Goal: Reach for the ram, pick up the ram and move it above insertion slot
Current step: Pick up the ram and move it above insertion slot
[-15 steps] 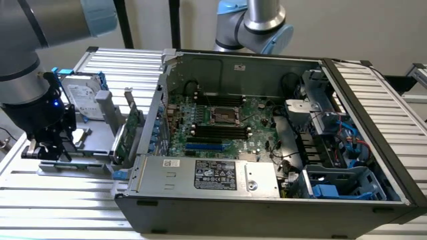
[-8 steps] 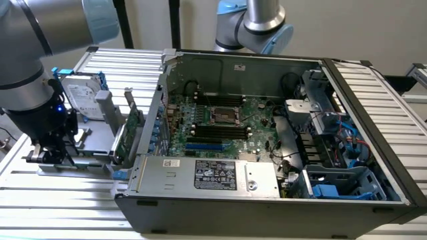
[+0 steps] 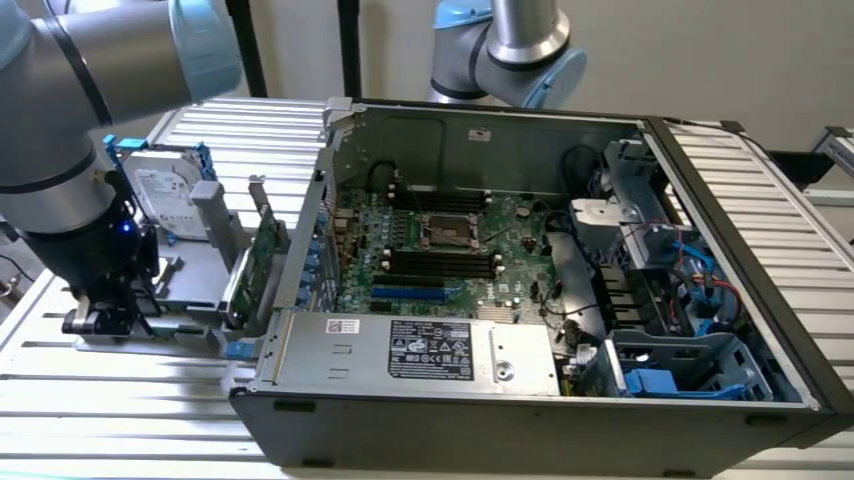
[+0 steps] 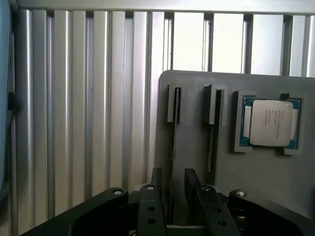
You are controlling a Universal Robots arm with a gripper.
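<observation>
Holding black metal pincer (image 4: 173, 179) spread, straddling without pinching thin dark edge-on ram stick (image 4: 173, 147) standing in slotted flat grey tray (image 4: 194, 103), near square silver-capped processor chip (image 4: 271, 123), outside open black computer case (image 3: 534, 430).

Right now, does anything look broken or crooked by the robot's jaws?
Nothing stands out. The ram between the open jaws stands straight on edge in the gray holder, as does the second stick beside it, and the processor chip lies flat in its recess.
</observation>
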